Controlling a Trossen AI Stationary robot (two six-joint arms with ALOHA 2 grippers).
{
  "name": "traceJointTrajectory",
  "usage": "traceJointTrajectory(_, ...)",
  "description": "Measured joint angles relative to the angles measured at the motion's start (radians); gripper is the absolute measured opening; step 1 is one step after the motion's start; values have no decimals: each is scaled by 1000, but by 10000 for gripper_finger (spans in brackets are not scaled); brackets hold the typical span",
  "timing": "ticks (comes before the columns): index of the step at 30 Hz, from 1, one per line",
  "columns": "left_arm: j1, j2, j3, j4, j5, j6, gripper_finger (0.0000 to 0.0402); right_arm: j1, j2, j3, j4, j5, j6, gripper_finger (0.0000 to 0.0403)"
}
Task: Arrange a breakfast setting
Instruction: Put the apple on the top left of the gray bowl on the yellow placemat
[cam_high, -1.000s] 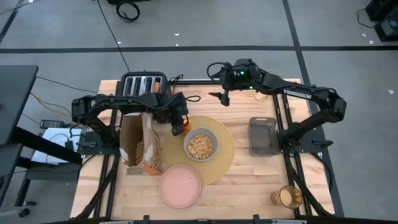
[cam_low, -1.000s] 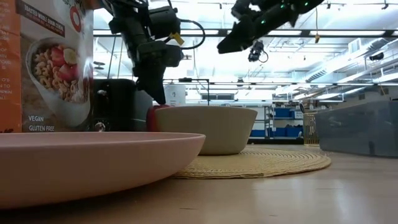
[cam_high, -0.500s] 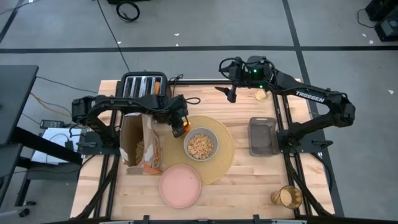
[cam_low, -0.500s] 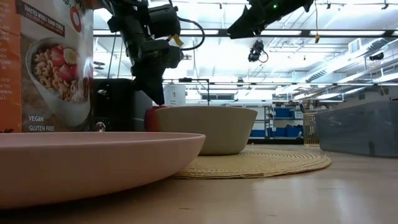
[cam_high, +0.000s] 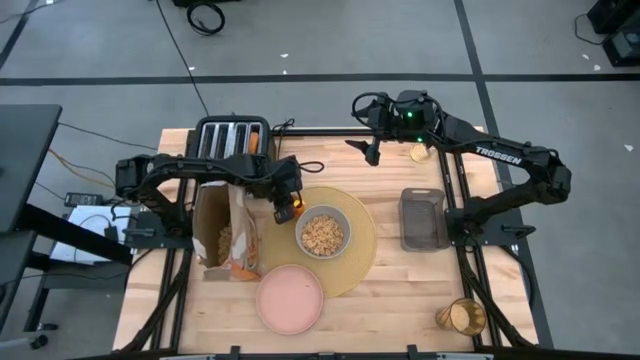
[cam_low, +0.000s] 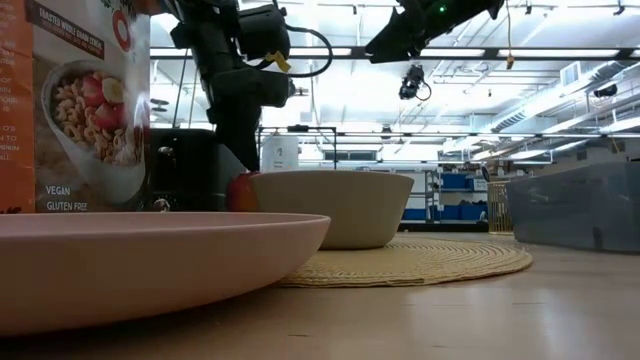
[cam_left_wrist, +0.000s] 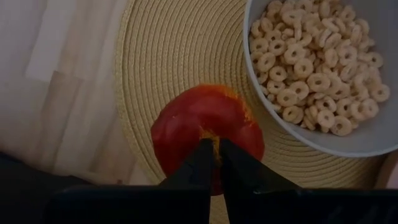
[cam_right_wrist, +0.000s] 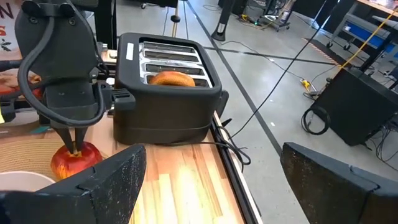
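a red apple (cam_left_wrist: 205, 134) sits on the edge of a large round tan placemat (cam_high: 365, 250), at about ten o'clock from the grey-green bowl (cam_high: 323, 233) of cereal rings at the mat's centre. the left gripper (cam_left_wrist: 212, 163) stands straight above it, fingers pressed together and pinching the stem at the apple's top. the apple looks firm, smooth and fairly heavy for so small a hold; a stem grip could slip or snap, so its round sides seem the safer place to take it. a pink plate (cam_high: 290, 298) lies at seven o'clock, overlapping the mat's rim. a cereal box (cam_high: 228, 230) lies at nine o'clock. a black toaster (cam_right_wrist: 168, 87) at eleven o'clock holds a toast round (cam_right_wrist: 173, 79). an amber tumbler (cam_high: 462, 316) stands at the table's five o'clock corner. the right gripper (cam_high: 371, 152) hangs spread wide at one o'clock, holding nothing.
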Motion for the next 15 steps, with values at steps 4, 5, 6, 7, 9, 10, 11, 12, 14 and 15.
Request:
traceJointTrajectory(4, 0, 0, 0, 3, -5, 0, 25, 0, 0, 0, 0, 0, 0, 373)
traceJointTrajectory(5, 0, 0, 0, 5, -10, -3, 25, 0, 0, 0, 0, 0, 0, 373)
traceJointTrajectory(6, 0, 0, 0, 6, -17, -4, 25, 0, 0, 0, -1, 0, 0, 373)
traceJointTrajectory(7, 0, 0, 0, 6, -18, -3, 25, 0, 0, 0, -1, 0, 0, 373)
traceJointTrajectory(9, 0, 0, 0, 7, -19, -3, 25, 0, 0, 0, -1, 0, 0, 373)
traceJointTrajectory(10, 0, 0, 0, 7, -19, -3, 25, 0, 0, 0, -1, 0, 0, 373)
traceJointTrajectory(11, 0, 0, 0, 7, -19, -3, 25, 0, 0, 0, -1, 0, 0, 373)
traceJointTrajectory(12, 0, 0, 0, 7, -19, -3, 25, 0, 0, 0, -1, 0, 0, 373)
traceJointTrajectory(14, 0, 0, 0, 8, -19, -3, 25, 0, 0, 0, 0, -1, 0, 373)
traceJointTrajectory(15, 0, 3, 0, 9, -19, -4, 25, 0, 0, 0, -1, -1, 0, 373)
